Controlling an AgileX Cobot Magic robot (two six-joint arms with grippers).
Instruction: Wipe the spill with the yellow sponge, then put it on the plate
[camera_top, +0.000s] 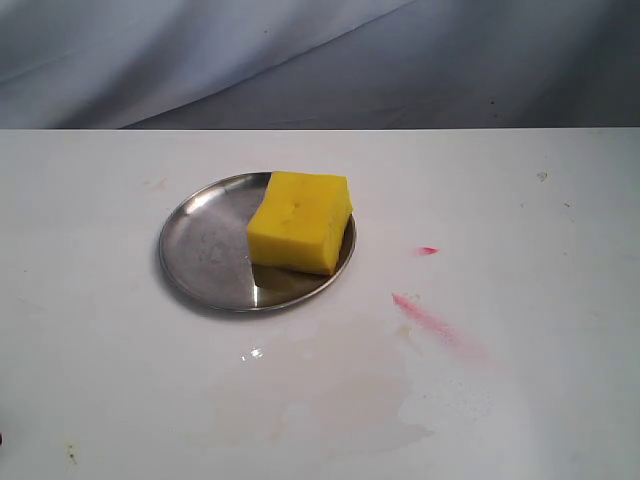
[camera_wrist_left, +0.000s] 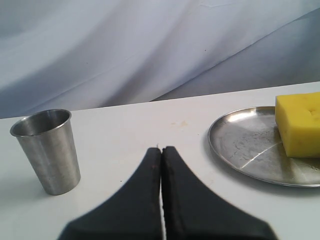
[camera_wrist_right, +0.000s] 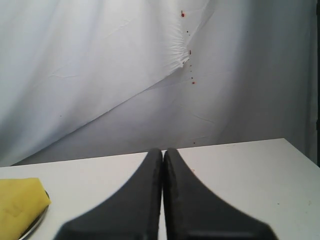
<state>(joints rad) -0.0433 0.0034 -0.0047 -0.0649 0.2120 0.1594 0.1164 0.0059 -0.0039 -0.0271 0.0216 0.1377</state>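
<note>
The yellow sponge (camera_top: 300, 222) rests on the right part of the steel plate (camera_top: 200, 250), overhanging its rim slightly. No distinct tan-brown spill shows; only a faint pale wet film (camera_top: 350, 400) spreads over the white table in front of the plate. Neither gripper appears in the exterior view. In the left wrist view, my left gripper (camera_wrist_left: 161, 149) is shut with nothing in it, hanging over the table apart from the plate (camera_wrist_left: 245, 150) and sponge (camera_wrist_left: 300, 122). My right gripper (camera_wrist_right: 162, 150) is shut and empty too, away from the sponge corner (camera_wrist_right: 17, 207).
A steel cup (camera_wrist_left: 47, 150) stands upright on the table, seen only in the left wrist view. A pink-red streak (camera_top: 430, 320) and a dot (camera_top: 428, 250) mark the table right of the plate. A wrinkled white cloth backdrop hangs behind the table.
</note>
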